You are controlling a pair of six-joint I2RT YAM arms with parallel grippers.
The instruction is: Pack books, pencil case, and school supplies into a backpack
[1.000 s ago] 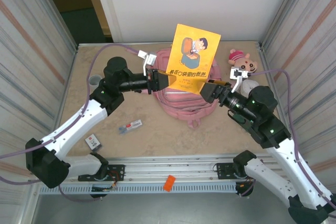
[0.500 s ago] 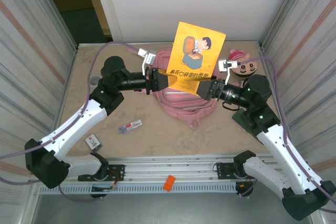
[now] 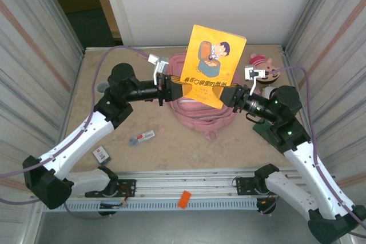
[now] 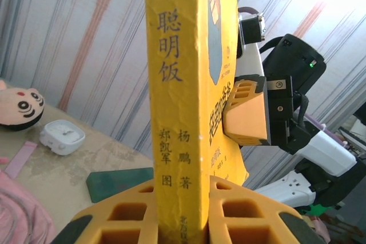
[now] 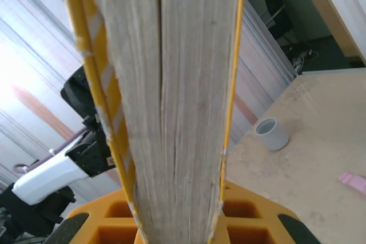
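Black-and-white arms [image 3: 80, 138] trail purple cables [image 3: 100, 64]; end effector fingers [image 4: 246, 115] are orange.

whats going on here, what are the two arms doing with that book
Both arms hold one yellow book upright over the pink backpack. The left gripper clamps its spine edge, and the right gripper is closed on the page edge opposite. The book is not yet in the backpack. A grey-white stick pack and a white square piece lie untouched on the table near the left arm.

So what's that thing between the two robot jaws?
The yellow book, standing up above the pink backpack. Each arm's jaws pinch one side of it, as the top camera view shows.
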